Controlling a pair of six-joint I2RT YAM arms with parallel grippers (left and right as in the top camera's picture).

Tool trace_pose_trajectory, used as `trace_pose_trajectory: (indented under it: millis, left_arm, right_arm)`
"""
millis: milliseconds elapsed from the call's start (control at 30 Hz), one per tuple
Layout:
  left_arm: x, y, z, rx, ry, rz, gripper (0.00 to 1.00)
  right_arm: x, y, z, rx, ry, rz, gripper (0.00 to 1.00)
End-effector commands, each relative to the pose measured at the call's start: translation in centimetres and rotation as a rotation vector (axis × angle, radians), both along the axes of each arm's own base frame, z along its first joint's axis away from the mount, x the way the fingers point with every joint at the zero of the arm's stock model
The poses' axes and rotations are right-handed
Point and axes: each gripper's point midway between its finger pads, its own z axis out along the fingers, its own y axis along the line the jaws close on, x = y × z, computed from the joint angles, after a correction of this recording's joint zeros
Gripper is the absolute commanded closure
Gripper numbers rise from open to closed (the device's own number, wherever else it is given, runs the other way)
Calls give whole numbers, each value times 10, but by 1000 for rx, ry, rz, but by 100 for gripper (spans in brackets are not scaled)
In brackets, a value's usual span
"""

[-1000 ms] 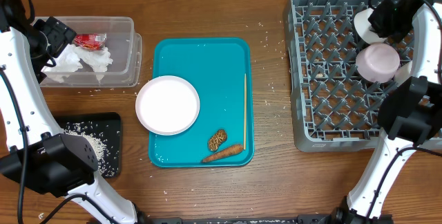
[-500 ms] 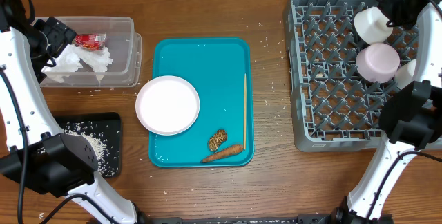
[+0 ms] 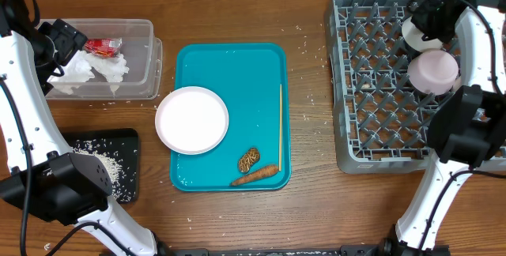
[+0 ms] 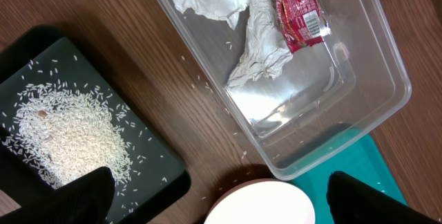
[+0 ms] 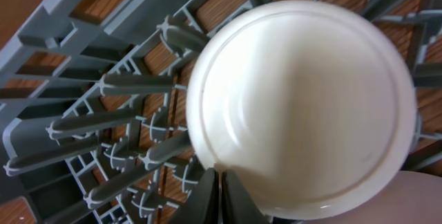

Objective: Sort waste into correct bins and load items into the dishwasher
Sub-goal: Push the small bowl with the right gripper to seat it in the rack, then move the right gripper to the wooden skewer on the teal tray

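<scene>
Over the grey pegged plastic rack (image 3: pixel 371 106), right fingers (image 5: pixel 207 200), pressed together, are back at the small round white dish (image 3: pixel 411 33), probably reseating it; left fingers (image 4: pixel 83 196) gape.

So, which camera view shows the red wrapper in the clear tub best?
The left wrist view: the red wrapper appears large there, with its barcode visible, inside the clear tub. The overhead view shows it only small and without detail. The right wrist view does not show it.
</scene>
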Motion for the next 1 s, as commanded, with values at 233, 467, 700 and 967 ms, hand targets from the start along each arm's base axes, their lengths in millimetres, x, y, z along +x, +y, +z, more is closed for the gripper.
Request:
trace_pose_trajectory:
  millis: [233, 467, 700, 967]
  left_arm:
    - [2, 0, 6, 0, -21, 11, 0]
    - [2, 0, 6, 0, -21, 11, 0]
    - [2, 0, 6, 0, -21, 11, 0]
    - [2, 0, 6, 0, -21, 11, 0]
  right_arm:
    - [6, 13, 65, 35, -139, 38, 96]
    - [-11, 53, 138, 85, -252, 128, 96]
    - [-50, 148, 168, 152, -228, 408, 87]
    - [-110, 270, 129, 186, -6, 732, 23]
